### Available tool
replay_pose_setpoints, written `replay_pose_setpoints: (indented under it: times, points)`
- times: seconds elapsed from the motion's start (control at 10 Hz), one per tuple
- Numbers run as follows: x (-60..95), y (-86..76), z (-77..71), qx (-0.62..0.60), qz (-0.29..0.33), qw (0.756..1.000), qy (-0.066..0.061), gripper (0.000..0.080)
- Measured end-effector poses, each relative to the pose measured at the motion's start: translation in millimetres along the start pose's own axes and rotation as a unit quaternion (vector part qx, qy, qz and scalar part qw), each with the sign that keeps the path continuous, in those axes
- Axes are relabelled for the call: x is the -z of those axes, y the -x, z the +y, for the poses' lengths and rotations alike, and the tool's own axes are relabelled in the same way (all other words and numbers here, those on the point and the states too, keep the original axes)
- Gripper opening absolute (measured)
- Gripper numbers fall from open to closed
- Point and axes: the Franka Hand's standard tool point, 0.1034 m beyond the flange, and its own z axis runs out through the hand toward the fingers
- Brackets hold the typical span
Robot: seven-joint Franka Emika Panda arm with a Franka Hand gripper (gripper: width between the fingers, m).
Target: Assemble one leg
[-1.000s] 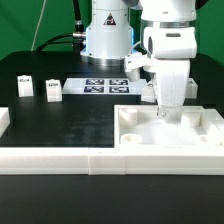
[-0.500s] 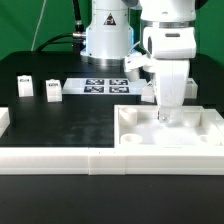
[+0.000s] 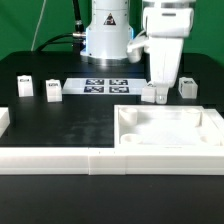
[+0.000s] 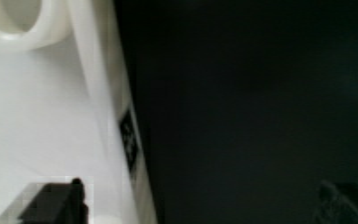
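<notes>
— Exterior view: where is the small white chunky leg (image 3: 187,87)?
— On the black table (image 3: 70,125), just to the exterior view's right of the gripper (image 3: 155,97), beyond the large white tray-like part (image 3: 170,152). Its square tag is too small to read.
— Wrist view?
— Dark fingertips (image 4: 51,203) are spread wide with nothing between them, straddling that part's edge.

A robotics lab: tagged marker board (image 3: 105,86) on a black table (image 3: 60,125), green backdrop (image 3: 30,25).

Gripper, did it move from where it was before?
Yes. The gripper has come up out of the tray and shifted slightly toward the back. It now sits just beyond the tray's back rim instead of down inside it.
</notes>
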Motion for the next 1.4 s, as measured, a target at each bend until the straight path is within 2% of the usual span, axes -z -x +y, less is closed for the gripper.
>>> replay_pose_setpoints:
  times: [0.1,0.3,0.6,0.8,1.0,1.1,1.4]
  points:
    - [10.4,-0.2,-11.3,-0.011,-0.003,1.000,0.001,0.0649]
    - [21.2,-3.3,-21.8,-0.030,-0.002,1.000,0.008,0.0649]
    - [17.6,-2.1,-21.2,-0.073,-0.002,0.997,0.004,0.0649]
    - [16.1,-1.4,-23.3,-0.188,0.001,0.982,0.003,0.0649]
    - [5.6,2.4,-43.8,-0.342,0.006,0.940,-0.013,0.0649]
    - [2.4,-3.0,-54.3,-0.422,0.004,0.906,-0.023,0.0649]
    - [-0.6,-25.5,-72.5,-0.566,0.003,0.824,-0.031,0.0649]
